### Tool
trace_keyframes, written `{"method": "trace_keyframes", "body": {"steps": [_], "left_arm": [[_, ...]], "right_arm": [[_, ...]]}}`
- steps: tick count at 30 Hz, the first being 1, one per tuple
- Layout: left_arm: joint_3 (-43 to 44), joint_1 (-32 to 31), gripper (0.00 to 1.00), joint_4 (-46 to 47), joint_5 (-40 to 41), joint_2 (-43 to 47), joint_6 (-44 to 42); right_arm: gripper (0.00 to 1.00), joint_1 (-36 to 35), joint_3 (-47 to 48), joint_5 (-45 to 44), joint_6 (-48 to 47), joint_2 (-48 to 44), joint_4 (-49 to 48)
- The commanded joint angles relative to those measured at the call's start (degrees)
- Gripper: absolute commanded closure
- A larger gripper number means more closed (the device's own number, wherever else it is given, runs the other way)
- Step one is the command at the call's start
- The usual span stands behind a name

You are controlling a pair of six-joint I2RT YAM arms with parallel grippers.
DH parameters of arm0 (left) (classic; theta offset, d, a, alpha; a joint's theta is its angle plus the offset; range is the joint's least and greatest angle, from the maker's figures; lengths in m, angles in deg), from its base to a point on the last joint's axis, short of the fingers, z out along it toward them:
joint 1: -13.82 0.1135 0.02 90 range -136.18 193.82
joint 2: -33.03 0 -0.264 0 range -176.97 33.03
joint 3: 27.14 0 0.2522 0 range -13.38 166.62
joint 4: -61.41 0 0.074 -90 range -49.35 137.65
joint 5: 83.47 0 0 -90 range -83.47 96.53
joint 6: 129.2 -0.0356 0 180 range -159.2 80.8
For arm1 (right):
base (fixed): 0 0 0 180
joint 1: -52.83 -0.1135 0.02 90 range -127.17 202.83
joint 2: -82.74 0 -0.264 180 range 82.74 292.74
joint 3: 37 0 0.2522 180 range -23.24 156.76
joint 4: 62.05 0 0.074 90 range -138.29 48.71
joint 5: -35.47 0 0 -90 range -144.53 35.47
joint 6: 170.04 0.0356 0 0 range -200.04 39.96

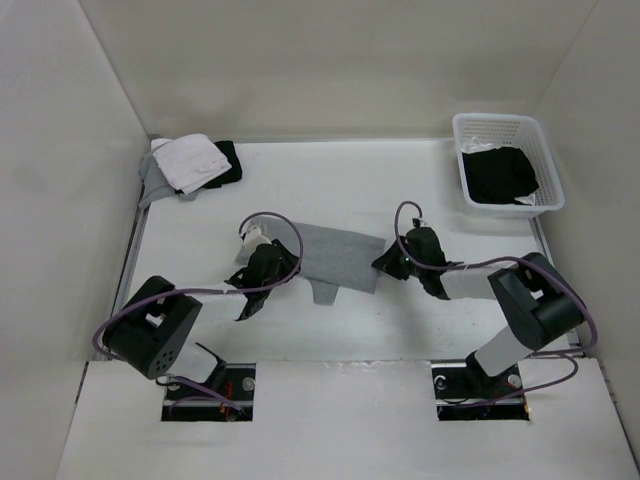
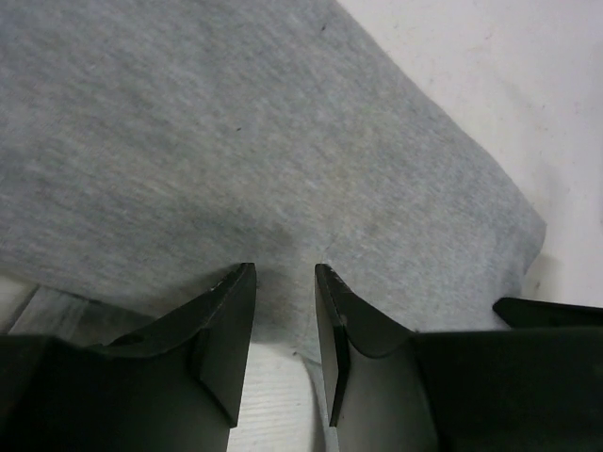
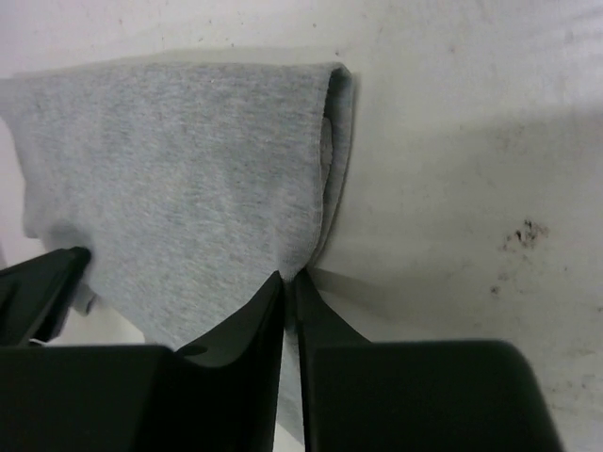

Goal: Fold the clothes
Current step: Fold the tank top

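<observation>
Right gripper had its jaws nearly together on the doubled side edge of the gray top, apparently pinching it so that side could be carried over for a fold. Left gripper stood narrowly parted at the near long edge, clamping nothing. Wrist views gave those grips; only the overhead showed the top lying partly folded mid-way across the table, between both arms and well apart from the basket.
</observation>
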Motion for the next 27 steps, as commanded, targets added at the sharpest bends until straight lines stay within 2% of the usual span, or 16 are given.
{"method": "trace_keyframes", "body": {"steps": [1, 4, 9, 12, 15, 18, 22, 27], "left_arm": [[-2.0, 0.1, 0.7, 3.9, 0.7, 3.0, 0.0], [-2.3, -1.0, 0.7, 3.0, 0.7, 6.8, -0.5], [-1.1, -3.0, 0.7, -0.8, 0.9, 12.2, -0.4], [-0.7, -2.4, 0.7, -2.8, 0.9, 15.6, -0.6], [-0.6, -0.2, 0.69, -4.9, 0.7, 19.6, -1.2], [-0.9, 2.0, 0.68, -7.4, 0.7, 24.1, -1.3], [-1.8, 5.3, 0.68, -10.5, -0.5, 29.9, -1.7], [-2.9, 11.4, 0.66, -14.6, -2.8, 36.9, -1.9]], "right_arm": [[0.91, 0.7, -3.7, 0.5, 3.0, -2.0, -6.2], [0.96, 0.8, -6.3, -1.1, 2.5, -9.1, -5.6], [0.96, 0.1, -6.5, -4.5, -0.7, -23.1, 9.0], [0.96, -2.8, -2.9, -6.9, -3.0, -29.6, 18.7], [0.96, -6.7, 4.3, -9.0, -4.4, -30.2, 25.4], [0.96, -11.5, 15.1, -10.7, -5.7, -24.1, 29.7], [0.94, -16.3, 31.9, -10.7, -7.5, -8.9, 32.7], [0.88, -19.8, 55.8, -9.2, -7.9, 14.7, 37.7]]}}
